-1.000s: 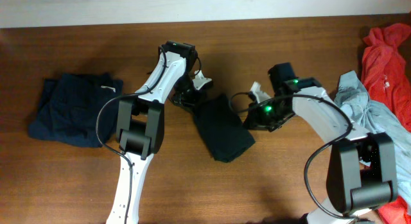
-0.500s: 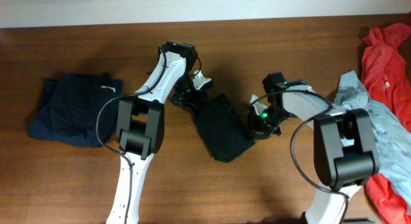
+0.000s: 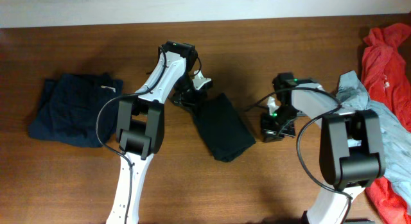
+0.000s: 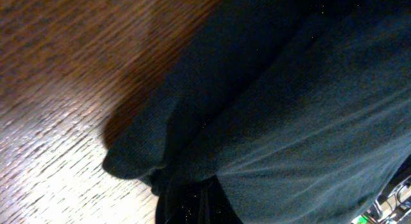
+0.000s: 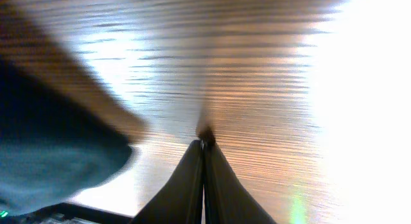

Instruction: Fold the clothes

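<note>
Left gripper (image 3: pixel 189 99) looked clamped on a corner of the black shirt (image 3: pixel 223 129) mid-table (image 3: pixel 77 185); right gripper (image 5: pixel 204 146) was closed on nothing, just beside the shirt.
Risk: a one-corner pull could drag or unfold the shirt, as the right gripper held nothing. The left fingers were buried in cloth, so that grip is a judgement. The red garment (image 3: pixel 385 51) was cut off at the edge.

Wooden table (image 3: pixel 270 185), dark brown, grain running side to side, lies beneath and all round both grippers. Pale strip (image 3: pixel 205 6) along its far edge, well beyond the left gripper (image 3: pixel 186 95). Bright glare on the wood just ahead of the right gripper (image 5: pixel 204 144).
</note>
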Robot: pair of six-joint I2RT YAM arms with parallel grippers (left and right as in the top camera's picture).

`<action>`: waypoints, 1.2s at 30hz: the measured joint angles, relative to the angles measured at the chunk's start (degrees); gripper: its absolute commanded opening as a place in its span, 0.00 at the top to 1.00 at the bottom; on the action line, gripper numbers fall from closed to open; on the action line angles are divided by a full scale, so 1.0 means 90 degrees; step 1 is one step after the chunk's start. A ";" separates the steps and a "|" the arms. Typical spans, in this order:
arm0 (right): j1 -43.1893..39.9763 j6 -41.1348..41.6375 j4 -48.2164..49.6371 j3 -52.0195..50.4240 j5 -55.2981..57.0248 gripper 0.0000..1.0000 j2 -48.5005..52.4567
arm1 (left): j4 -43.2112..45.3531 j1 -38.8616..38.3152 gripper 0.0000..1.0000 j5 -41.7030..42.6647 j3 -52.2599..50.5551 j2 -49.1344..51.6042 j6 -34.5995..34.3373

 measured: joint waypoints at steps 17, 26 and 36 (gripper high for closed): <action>-0.0068 -0.0279 -0.0299 0.0488 0.0209 0.87 -0.3198 | -0.1214 0.0136 0.82 -0.1124 0.4279 0.0211 -0.0714; -0.0068 -0.0299 -0.0046 0.0493 0.0194 0.86 -0.4306 | -0.1209 0.0685 0.64 -0.2317 0.5605 -0.1566 -0.1379; -0.0046 -0.0478 0.0121 0.0493 -0.0610 0.79 -0.4116 | -0.1209 0.2038 0.52 -0.2018 0.5423 -0.4184 -0.1212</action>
